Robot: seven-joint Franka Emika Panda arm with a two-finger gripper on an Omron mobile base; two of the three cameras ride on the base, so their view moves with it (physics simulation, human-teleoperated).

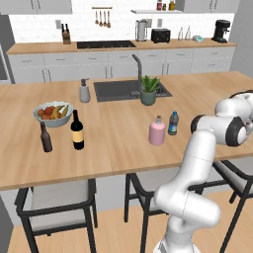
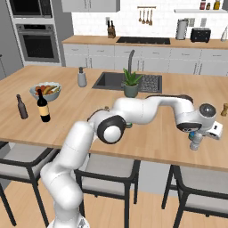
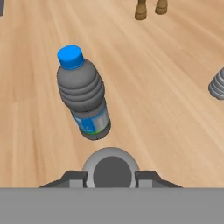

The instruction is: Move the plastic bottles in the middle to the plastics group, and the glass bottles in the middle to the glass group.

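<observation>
Rendered kitchen, pale plank-grain wooden desk (image 1: 123, 133). I see pincer (image 3: 111, 176) clamped on clear ribbed plastic bottle with pale round cap (image 3: 111, 169), near desk's right end, beside upright blue-capped ribbed water bottle (image 3: 83, 99). Squat pale-pink glass bottle (image 1: 157, 131) mid-desk, touching slim blue-label bottle (image 1: 173, 123).

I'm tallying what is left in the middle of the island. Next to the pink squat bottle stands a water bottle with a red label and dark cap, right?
Not quite. The water bottle beside the pink squat bottle does have a dark cap, but its label is blue, not red. The left base view shows the two standing side by side on the island counter.
</observation>
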